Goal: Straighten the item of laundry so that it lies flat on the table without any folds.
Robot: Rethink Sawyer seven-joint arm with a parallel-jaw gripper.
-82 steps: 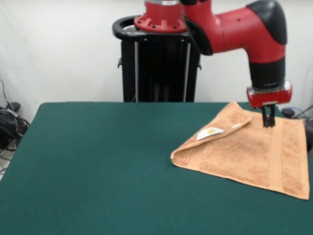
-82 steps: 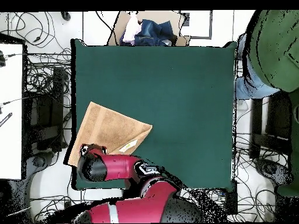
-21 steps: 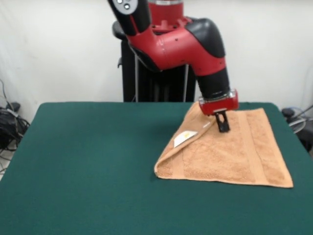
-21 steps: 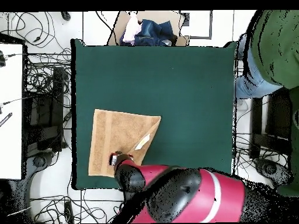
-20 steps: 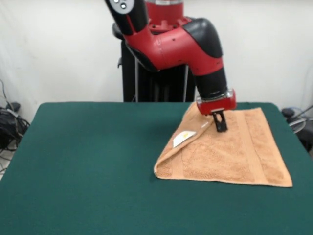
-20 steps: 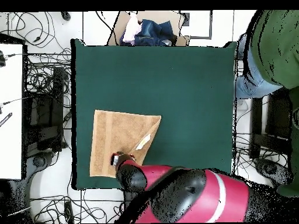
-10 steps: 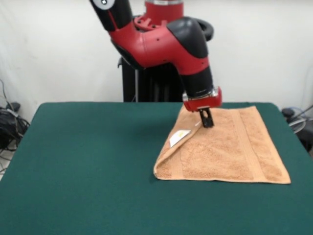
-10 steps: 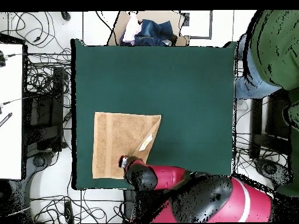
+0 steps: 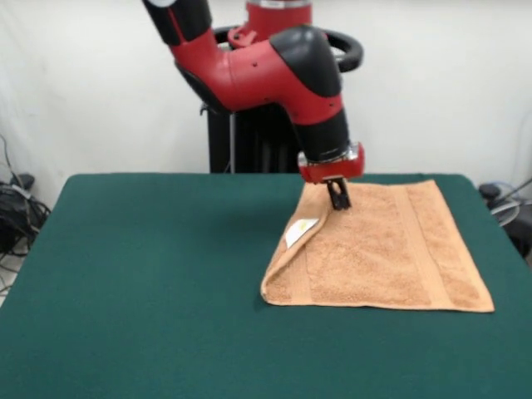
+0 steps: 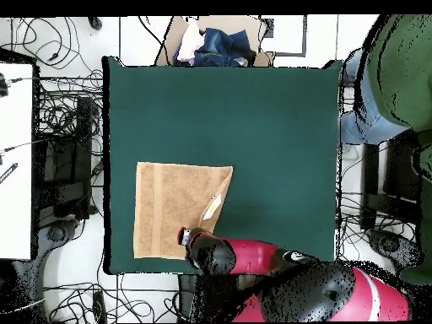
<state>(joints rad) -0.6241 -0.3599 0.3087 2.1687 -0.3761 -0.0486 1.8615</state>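
Note:
The peach-orange towel lies on the right half of the dark green table. Its left corner is folded over as a triangular flap, with the white label showing on top. My gripper points down at the towel's far edge, at the top of the flap. Its fingers are close together and appear shut on the flap's corner. In the overhead view the towel lies near the table's lower left, and the arm's wrist covers the gripper at the towel's lower edge.
A cardboard box of clothes stands beyond the table's top edge. A person in green stands at the right side. Cables lie on the floor around the table. The robot's pedestal stands behind the table's far edge.
Over four seconds the gripper dragged the towel leftward in the front view and turned it square to the table. In the last half second the gripper shifted a little left; the towel barely moved.

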